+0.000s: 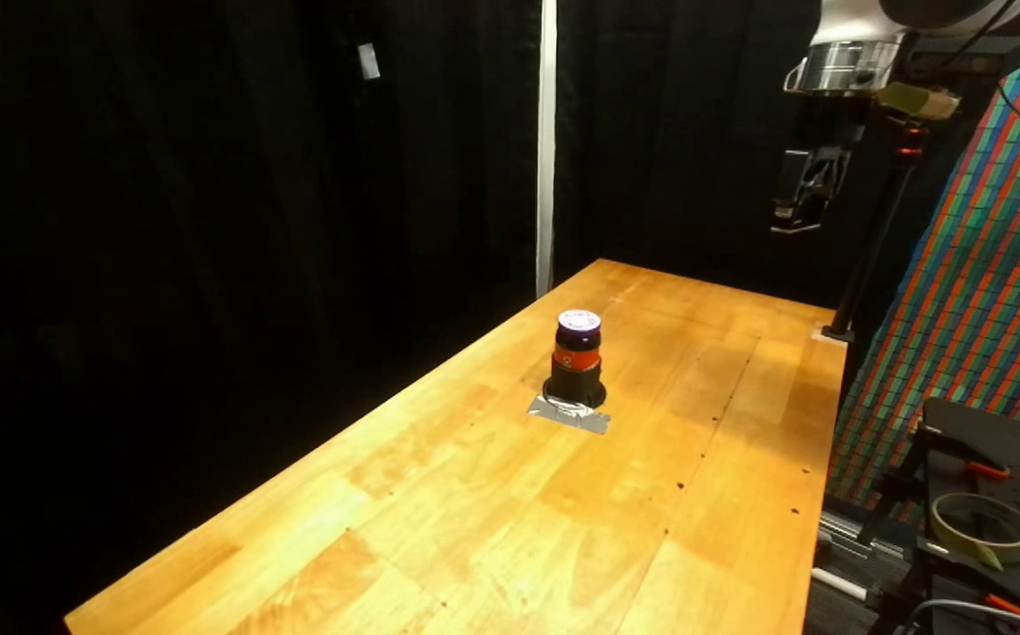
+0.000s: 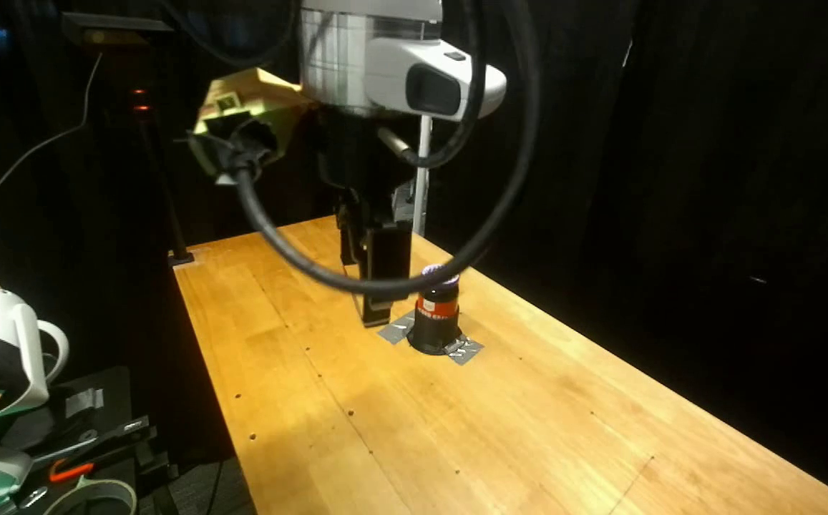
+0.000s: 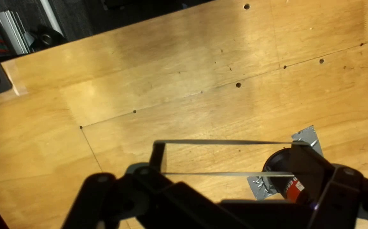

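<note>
The gripper (image 3: 230, 158) hangs over the desk (image 1: 510, 520), fingers (image 3: 159, 156) spread wide, two thin bands (image 3: 228, 142) spanning the empty gap. Lower than it, off to one side, a dark jar (image 1: 577, 351) stands upright in a black holder (image 1: 577, 388), which grey tape (image 1: 569, 414) fixes to the desk. The jar looks rigid, smooth, perhaps slippery and, if full, fairly heavy; between lid (image 1: 579, 321) and holder seems the best place to grip it, since the holder wraps it lower down.
</note>
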Action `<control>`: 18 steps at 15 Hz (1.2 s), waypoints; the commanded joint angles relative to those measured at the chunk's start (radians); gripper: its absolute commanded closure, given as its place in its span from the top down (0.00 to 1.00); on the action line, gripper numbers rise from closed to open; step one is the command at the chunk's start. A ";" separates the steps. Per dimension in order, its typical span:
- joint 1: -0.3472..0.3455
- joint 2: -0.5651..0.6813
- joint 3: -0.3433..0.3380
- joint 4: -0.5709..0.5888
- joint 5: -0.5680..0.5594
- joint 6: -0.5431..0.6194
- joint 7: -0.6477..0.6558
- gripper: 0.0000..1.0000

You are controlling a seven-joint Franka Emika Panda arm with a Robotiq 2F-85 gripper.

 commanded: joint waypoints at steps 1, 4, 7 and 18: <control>0.039 0.173 0.064 0.188 -0.036 -0.041 0.055 1.00; 0.071 0.306 0.099 0.318 -0.035 -0.017 0.081 1.00; 0.093 0.422 0.111 0.429 -0.045 0.016 0.114 1.00; 0.181 0.724 0.114 0.670 -0.059 0.157 0.145 1.00</control>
